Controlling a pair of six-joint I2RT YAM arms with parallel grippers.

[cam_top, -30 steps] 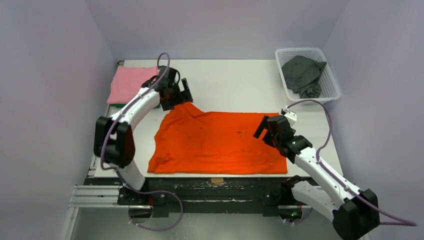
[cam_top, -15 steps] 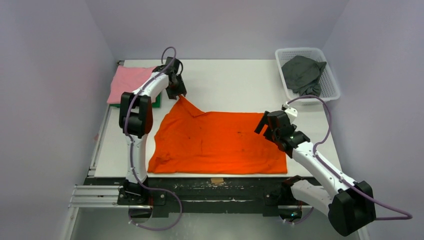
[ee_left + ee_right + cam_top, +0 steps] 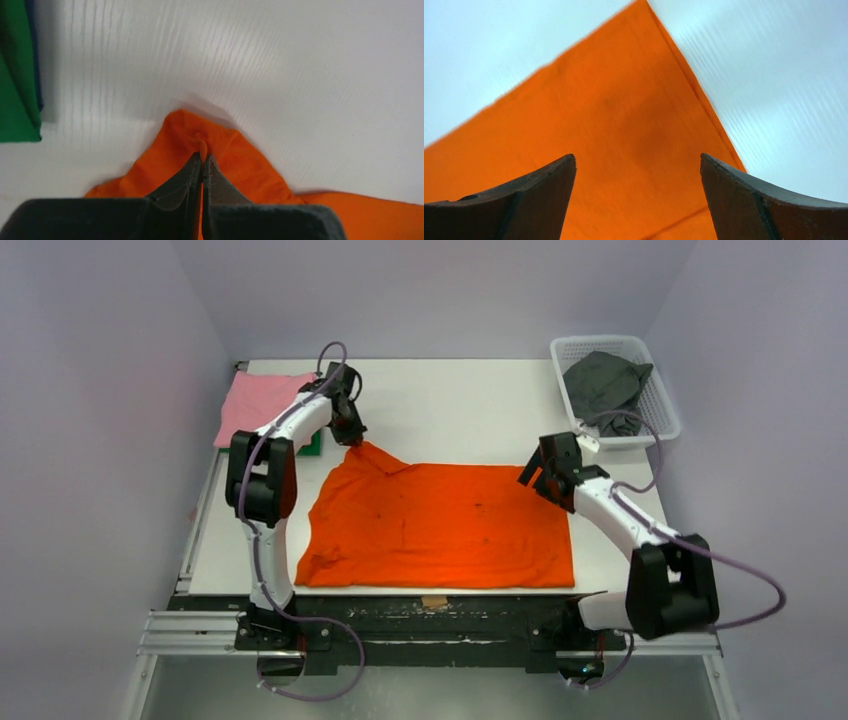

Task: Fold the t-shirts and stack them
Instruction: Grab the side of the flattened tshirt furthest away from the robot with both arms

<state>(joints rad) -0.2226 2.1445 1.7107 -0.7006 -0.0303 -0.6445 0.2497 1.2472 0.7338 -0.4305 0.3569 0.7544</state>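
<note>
white table (image 3: 470,410) between pale lilac walls (image 3: 100,390)

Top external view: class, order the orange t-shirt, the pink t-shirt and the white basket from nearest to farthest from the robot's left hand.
1. Orange t-shirt: its far-left corner is pinched in the left hand.
2. Pink t-shirt: folded, just left of that hand.
3. White basket: far-right corner, well across from it.
</note>
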